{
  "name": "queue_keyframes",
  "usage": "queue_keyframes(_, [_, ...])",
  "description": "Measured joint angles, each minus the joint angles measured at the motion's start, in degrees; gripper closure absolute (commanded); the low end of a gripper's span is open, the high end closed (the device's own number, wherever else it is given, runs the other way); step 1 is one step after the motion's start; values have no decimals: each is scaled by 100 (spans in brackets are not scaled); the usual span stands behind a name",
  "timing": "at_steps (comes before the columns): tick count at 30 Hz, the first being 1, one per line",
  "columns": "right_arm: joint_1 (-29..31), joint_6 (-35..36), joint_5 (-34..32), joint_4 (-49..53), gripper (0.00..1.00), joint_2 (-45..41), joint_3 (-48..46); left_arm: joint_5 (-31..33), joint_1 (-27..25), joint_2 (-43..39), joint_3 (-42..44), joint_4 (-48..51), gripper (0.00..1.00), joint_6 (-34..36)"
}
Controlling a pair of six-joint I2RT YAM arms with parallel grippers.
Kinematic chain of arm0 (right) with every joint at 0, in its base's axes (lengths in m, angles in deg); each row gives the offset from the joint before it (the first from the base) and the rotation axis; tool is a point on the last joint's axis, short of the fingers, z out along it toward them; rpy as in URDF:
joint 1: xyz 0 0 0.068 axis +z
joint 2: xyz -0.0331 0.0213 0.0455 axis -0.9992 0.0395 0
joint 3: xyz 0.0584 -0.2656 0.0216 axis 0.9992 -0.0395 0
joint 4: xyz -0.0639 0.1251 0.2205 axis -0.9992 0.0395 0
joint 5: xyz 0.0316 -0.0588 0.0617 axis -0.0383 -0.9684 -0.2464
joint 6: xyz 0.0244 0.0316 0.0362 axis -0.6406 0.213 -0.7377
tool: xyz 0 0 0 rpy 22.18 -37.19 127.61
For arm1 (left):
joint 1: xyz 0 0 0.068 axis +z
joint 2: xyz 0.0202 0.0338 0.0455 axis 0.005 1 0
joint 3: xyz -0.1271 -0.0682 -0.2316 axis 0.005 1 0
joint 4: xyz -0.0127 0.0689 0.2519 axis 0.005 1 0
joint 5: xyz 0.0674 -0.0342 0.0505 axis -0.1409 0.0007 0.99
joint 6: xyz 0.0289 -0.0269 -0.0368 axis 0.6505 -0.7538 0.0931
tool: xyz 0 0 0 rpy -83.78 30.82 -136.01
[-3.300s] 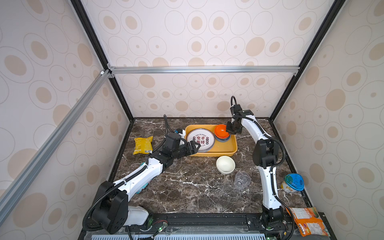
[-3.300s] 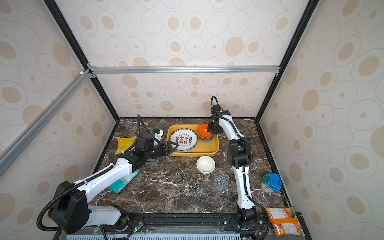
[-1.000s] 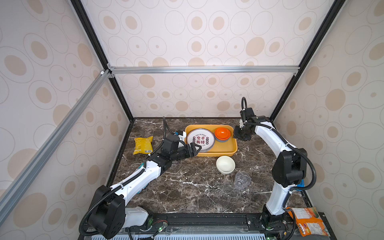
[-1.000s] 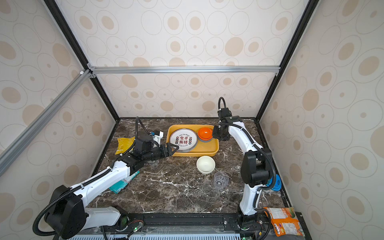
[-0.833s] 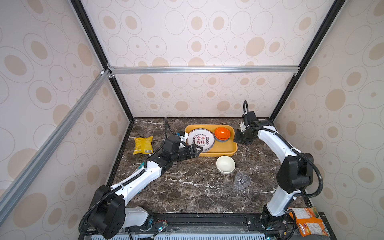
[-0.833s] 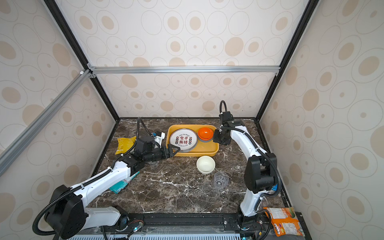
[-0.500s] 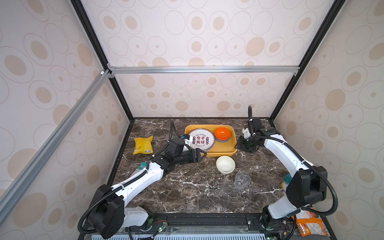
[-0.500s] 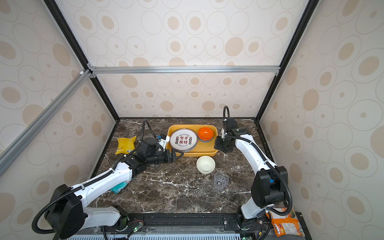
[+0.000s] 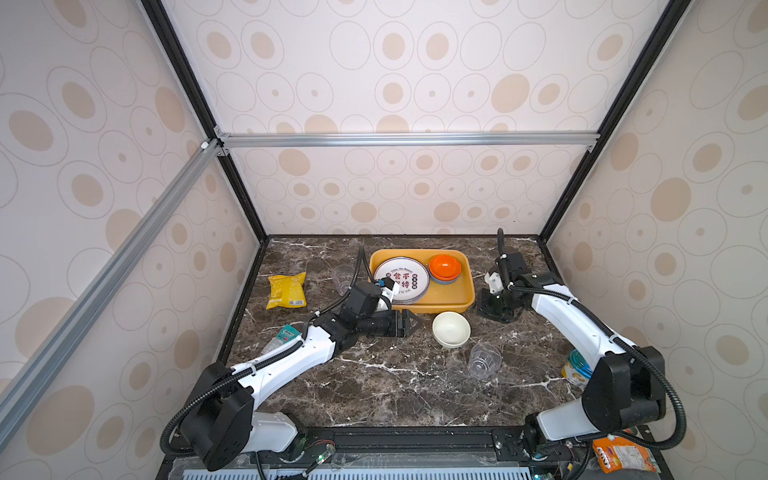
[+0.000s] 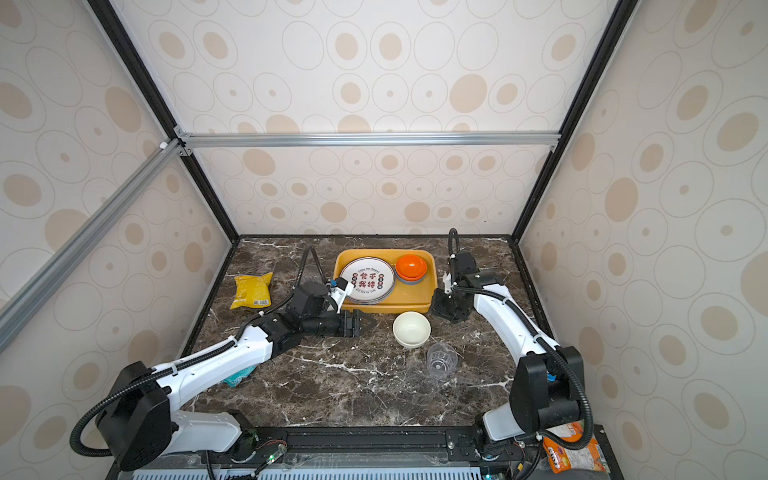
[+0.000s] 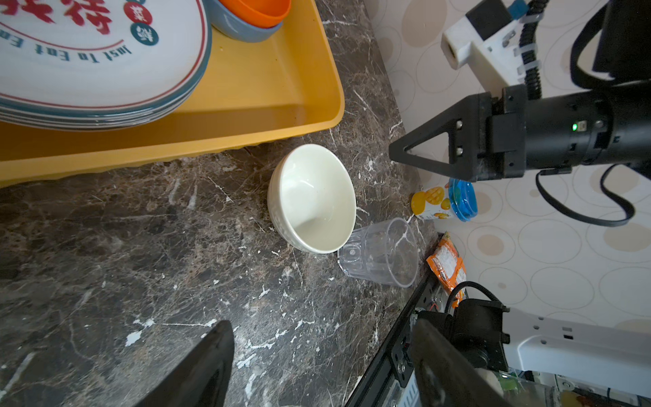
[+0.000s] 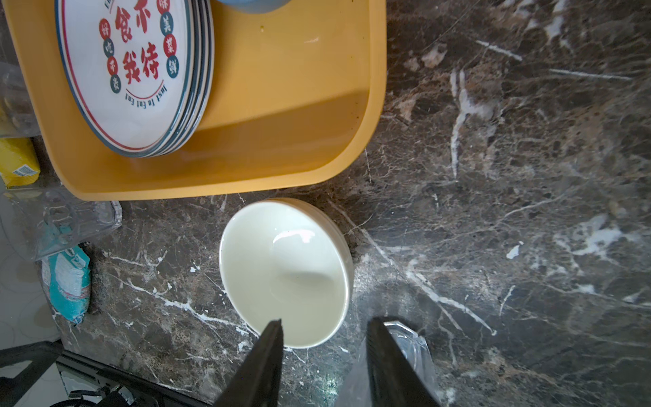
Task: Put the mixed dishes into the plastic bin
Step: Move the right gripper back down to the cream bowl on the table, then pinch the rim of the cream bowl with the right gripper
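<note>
The yellow plastic bin (image 9: 465,291) (image 10: 430,291) holds a stack of printed plates (image 9: 401,279) (image 12: 130,70) and an orange bowl (image 9: 445,266) nested in a blue one. A white bowl (image 9: 451,329) (image 11: 313,199) (image 12: 285,271) stands upright on the marble just in front of the bin. A clear cup (image 9: 484,360) (image 11: 382,252) stands beside it; another clear cup (image 9: 343,278) stands left of the bin. My left gripper (image 9: 415,323) (image 11: 322,327) is open and empty, left of the white bowl. My right gripper (image 9: 496,309) (image 12: 327,322) is open and empty, right of the bin, above the bowl's edge.
A yellow snack bag (image 9: 286,289) and a teal packet (image 9: 282,336) lie on the left. A can with a blue lid (image 9: 575,368) sits at the right edge. An orange packet (image 9: 623,455) lies off the table's front right corner.
My right gripper has left the orange bowl in the bin and swung out over the table right of the bin. The left gripper has drawn back from the bin and slightly right, toward the white bowl.
</note>
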Motion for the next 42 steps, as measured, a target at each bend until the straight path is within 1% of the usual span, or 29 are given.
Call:
queue_keyframes(7, [0, 44, 26, -203, 58, 50, -223, 2, -179, 151, 0, 20, 21, 90])
queue_keyframes(13, [13, 66, 52, -391, 58, 315, -402, 22, -249, 184, 0, 33, 22, 105])
queue_keyframes(25, [81, 151, 55, -588, 64, 684, -461, 46, -251, 203, 0, 33, 22, 105])
queue_keyframes(37, [173, 160, 48, -717, 72, 931, -522, 48, -262, 229, 0, 31, 22, 105])
queue_keyframes(42, [249, 170, 0, -719, 73, 992, -525, 48, -264, 251, 4, 28, 23, 103])
